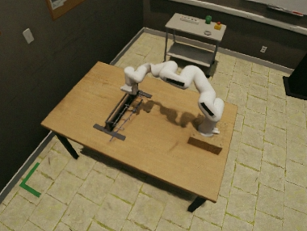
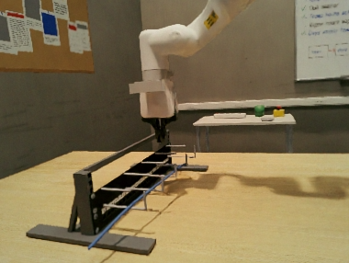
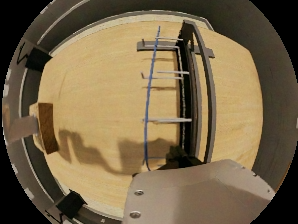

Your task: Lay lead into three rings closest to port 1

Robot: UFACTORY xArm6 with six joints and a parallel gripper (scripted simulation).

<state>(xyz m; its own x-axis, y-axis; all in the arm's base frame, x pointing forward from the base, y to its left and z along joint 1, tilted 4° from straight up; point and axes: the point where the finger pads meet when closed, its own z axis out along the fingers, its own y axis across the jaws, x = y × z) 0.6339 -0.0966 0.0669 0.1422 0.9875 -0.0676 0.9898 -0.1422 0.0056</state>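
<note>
The rack (image 1: 110,132) (image 2: 85,202) (image 3: 211,100) stands upright on its feet. The blue lead (image 2: 106,231) (image 3: 146,100) runs along the ring row, bending in toward the rack near my gripper; its plug is hidden. Its free end reaches past the near foot. At the near, port 1 end, it crosses the first ring (image 2: 115,206), second ring (image 2: 119,188) and third ring (image 2: 142,174) between rack and outer posts; whether it lies inside each is not fully clear. My gripper (image 2: 161,138) is shut and empty, above the rack's far end.
The wooden table (image 1: 161,149) carries the rack and the arm's base block (image 1: 205,144). The rack's rear top bar runs beside the gripper. A trolley (image 1: 194,25) (image 2: 243,120) stands beyond the table.
</note>
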